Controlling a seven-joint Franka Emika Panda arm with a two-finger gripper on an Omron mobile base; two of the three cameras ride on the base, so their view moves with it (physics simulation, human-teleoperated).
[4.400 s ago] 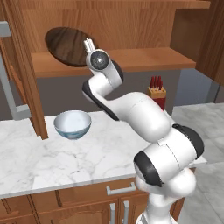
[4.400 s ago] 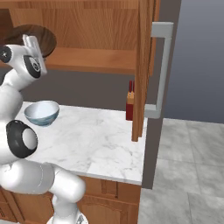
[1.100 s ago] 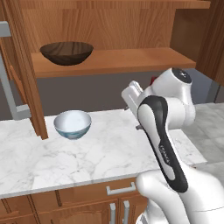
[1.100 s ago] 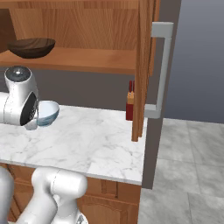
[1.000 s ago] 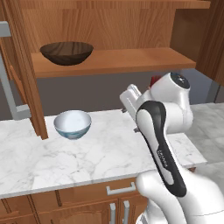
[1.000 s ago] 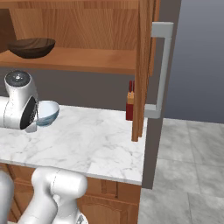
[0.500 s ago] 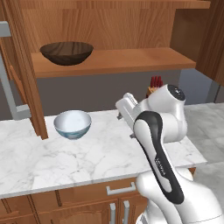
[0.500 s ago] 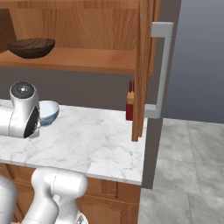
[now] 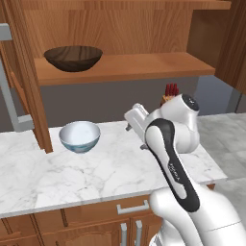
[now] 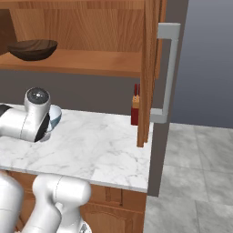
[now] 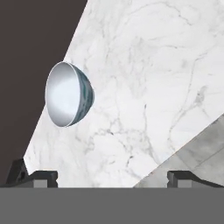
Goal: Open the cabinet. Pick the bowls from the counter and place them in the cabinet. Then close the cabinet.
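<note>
**Wooden bowl shelved, white bowl on the worktop, gripper empty**

Cabinet [image 9: 120, 33] stands open. Left door [image 9: 21, 72] is swung out over the worktop, its grey bar handle [image 9: 12, 91] facing out; right door [image 10: 148, 68] is likewise swung out, edge-on in the right base view, with its own long grey handle [image 10: 166, 73].

Dark brown wooden bowl [image 9: 73, 57] sits upright on the cabinet shelf [image 9: 144, 65], toward the shelf's left end and near its front edge. In the right base view the same bowl [image 10: 32, 49] shows at the shelf's far left.

White bowl [image 9: 79, 136] with pale blue outside rests upright on the counter [image 9: 96, 178], near the back edge and toward the left end, just beside the bottom corner of the open left door. In the hand view it [image 11: 69, 94] lies close to the counter's edge where marble meets dark wall; that view is rolled sideways, so the bowl's mouth faces left there.

Gripper [image 11: 109, 177] hangs above the worktop, well apart from the white bowl, pointing roughly toward it. Its two fingertips [image 11: 41, 177] stand wide apart with bare marble between them; nothing held. In the left base view the hand [image 9: 137, 120] sits right of the bowl, apart from it.

A wooden knife block with red-handled knives [image 10: 135, 109] stands at the back edge of the counter, just beside the right door.
</note>
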